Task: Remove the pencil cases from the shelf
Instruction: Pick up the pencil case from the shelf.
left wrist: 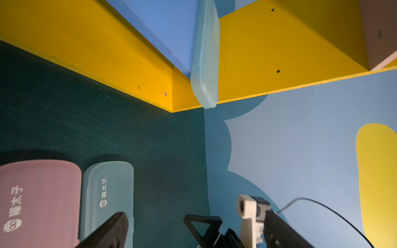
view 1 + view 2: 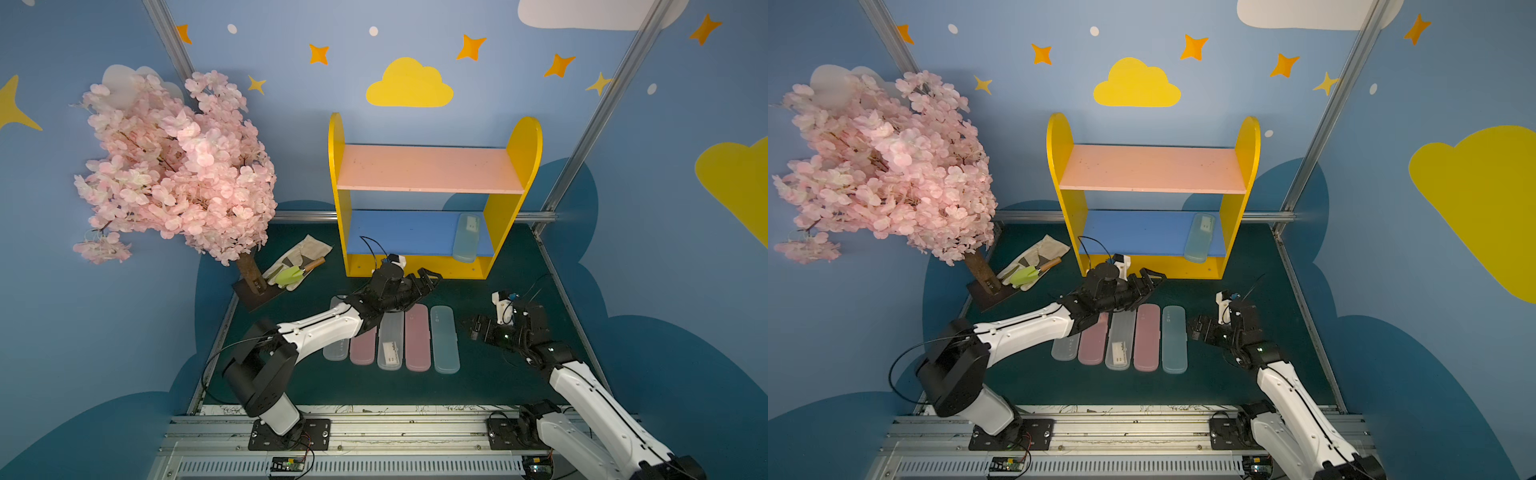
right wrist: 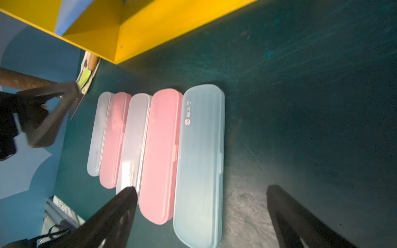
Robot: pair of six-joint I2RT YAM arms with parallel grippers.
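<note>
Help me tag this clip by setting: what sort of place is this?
Probably a robot test booth dressed as a nursery: blue walls painted with a yellow cloud and stars, an artificial pink blossom tree, and a small yellow shelf.

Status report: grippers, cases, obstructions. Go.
Left gripper open, empty. Right gripper open, empty. Five cases on the mat; one teal case on the shelf's blue board, overhanging its front. Nothing blocks it.

Pencil cases [image 3: 159, 154]: frosted translucent plastic, smooth. Shelf [image 2: 430, 168]: painted wood, matt. Counter [image 3: 300, 85]: dark green matt covering, scuffed. Front rail [image 2: 395, 432]: bare ribbed metal.
</note>
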